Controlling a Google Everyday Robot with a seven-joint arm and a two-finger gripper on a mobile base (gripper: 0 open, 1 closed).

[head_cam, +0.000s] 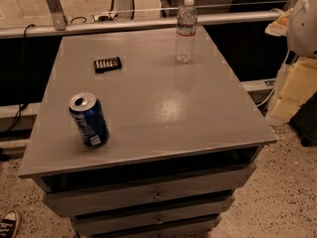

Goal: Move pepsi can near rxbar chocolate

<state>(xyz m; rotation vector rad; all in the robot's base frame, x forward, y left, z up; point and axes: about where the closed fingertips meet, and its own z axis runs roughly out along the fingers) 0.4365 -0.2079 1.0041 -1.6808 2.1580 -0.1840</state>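
Note:
The pepsi can (89, 119) stands upright on the grey table top (163, 108), near its front left corner. It is blue with a silver top and a white label patch. The rxbar chocolate (108, 64) lies flat at the back left of the table, a dark bar with a row of pale marks. It is well behind the can. My gripper is in view. Pale parts of it show at the right edge, off the table.
A clear plastic water bottle (185, 29) stands upright at the back right of the table. The table has drawers (153, 195) below its front edge. A rail (148, 23) runs behind it. A shoe (9, 224) is on the floor at bottom left.

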